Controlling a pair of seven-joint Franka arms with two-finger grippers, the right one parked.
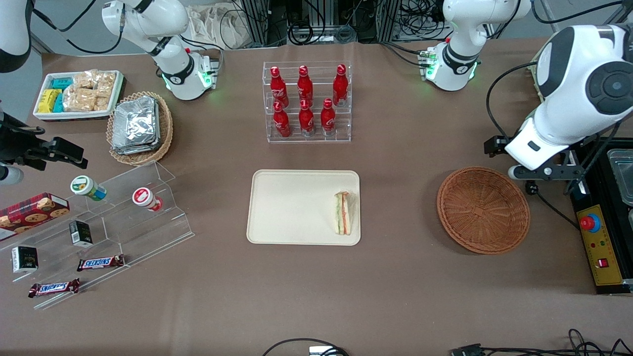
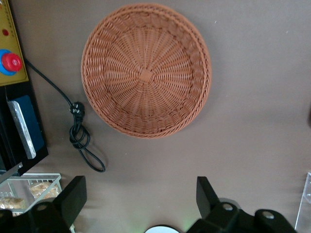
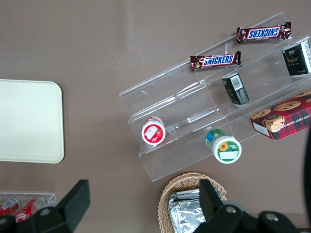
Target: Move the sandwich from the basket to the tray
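**Sandwich on tray, basket bare**

Lying on the cream tray [image 1: 292, 207], against the rim nearest the basket: wedge sandwich [image 1: 342, 213]. Toward the working arm's end of the table, well apart from the tray: reddish-brown wicker basket [image 1: 483, 209], nothing inside. Hovering above the table beside the basket: left gripper [image 2: 141, 196], fingers [image 2: 206, 191] spread wide, gripping nothing.

Six red bottles [image 1: 306, 99] in clear rack [image 1: 307, 136]; foil packs [image 1: 136, 124]; Snickers bars [image 1: 100, 263]
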